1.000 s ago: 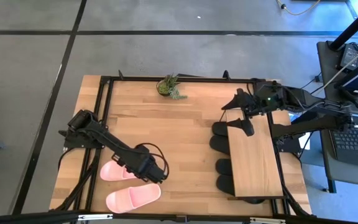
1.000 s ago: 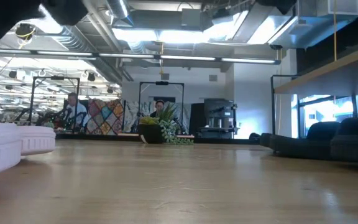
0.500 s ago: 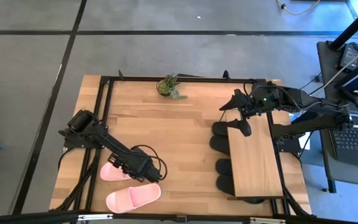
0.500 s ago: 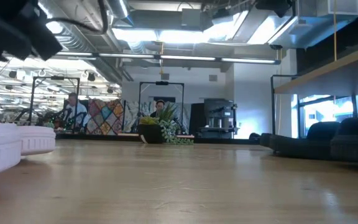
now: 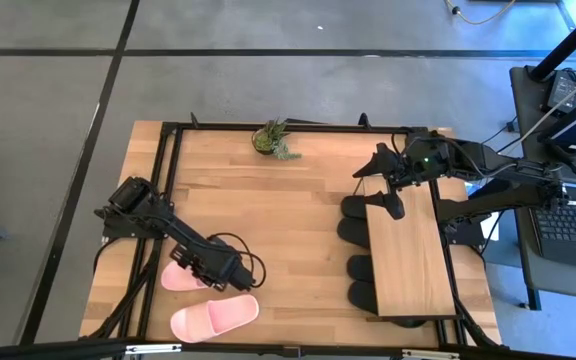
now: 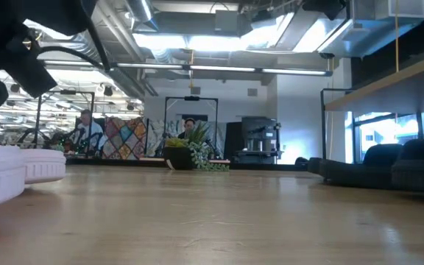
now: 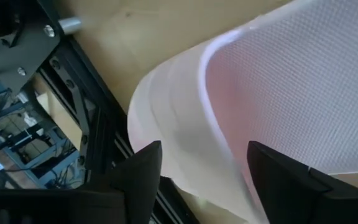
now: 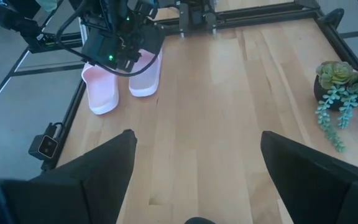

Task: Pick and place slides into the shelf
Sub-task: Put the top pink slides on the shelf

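Observation:
Two light pink slides lie flat on the table near its left near corner: one [image 5: 180, 277] under my left gripper [image 5: 214, 271], the other [image 5: 214, 318] nearer the edge. In the left wrist view the open fingers stand on either side of the pink slide's [image 7: 272, 87] rounded rim; no touch shows. Several black slides [image 5: 352, 230] sit under the shelf's wooden top board [image 5: 410, 260] on the right. My right gripper [image 5: 383, 190] hovers open above the shelf's far end.
A small potted plant [image 5: 273, 140] stands at the table's far edge. The dark table frame [image 7: 98, 130] runs close beside the pink slide. Bare wood lies between the pink slides and the shelf. People sit far off in the room behind [image 6: 87, 129].
My left gripper has moved toward the table's left edge and come down over the pink slide that lies farther from the near edge. The slides and the right arm have stayed where they were.

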Controlling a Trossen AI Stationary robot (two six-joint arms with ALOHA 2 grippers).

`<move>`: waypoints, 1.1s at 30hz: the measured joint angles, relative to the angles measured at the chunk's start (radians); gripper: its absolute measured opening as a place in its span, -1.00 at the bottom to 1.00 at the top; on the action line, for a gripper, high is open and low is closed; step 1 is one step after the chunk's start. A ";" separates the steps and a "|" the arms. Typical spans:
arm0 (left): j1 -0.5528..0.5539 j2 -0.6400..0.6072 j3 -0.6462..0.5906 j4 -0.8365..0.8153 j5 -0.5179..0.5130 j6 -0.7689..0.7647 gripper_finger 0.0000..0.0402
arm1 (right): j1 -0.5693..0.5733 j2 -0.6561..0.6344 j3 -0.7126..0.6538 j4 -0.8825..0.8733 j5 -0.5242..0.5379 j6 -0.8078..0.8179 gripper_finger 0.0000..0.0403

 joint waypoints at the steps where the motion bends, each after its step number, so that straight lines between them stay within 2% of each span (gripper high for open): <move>1: 0.000 0.000 0.000 0.003 0.000 0.000 0.09 | 0.000 0.000 0.000 0.000 0.000 -0.001 0.70; 6: 0.000 0.000 0.000 0.013 -0.012 0.001 -0.21 | 0.000 0.000 0.000 0.000 0.000 -0.001 0.70; 16: 0.000 0.000 0.000 0.006 -0.042 0.057 -0.93 | 0.000 0.000 0.000 -0.001 0.000 0.001 0.70; 21: 0.001 0.000 0.003 -0.006 -0.038 0.120 -0.94 | 0.000 0.000 0.000 0.000 0.000 0.031 0.70; 25: 0.004 0.000 0.068 -0.108 -0.080 0.188 -0.97 | 0.000 0.000 0.000 0.000 0.000 0.098 0.70; 28: 0.009 -0.002 0.156 -0.206 -0.166 0.243 -0.97 | 0.000 0.000 0.000 0.003 -0.002 0.155 0.70; 33: 0.028 -0.023 0.321 -0.216 -0.374 0.383 -0.98 | 0.000 0.000 0.019 0.001 -0.004 0.245 0.70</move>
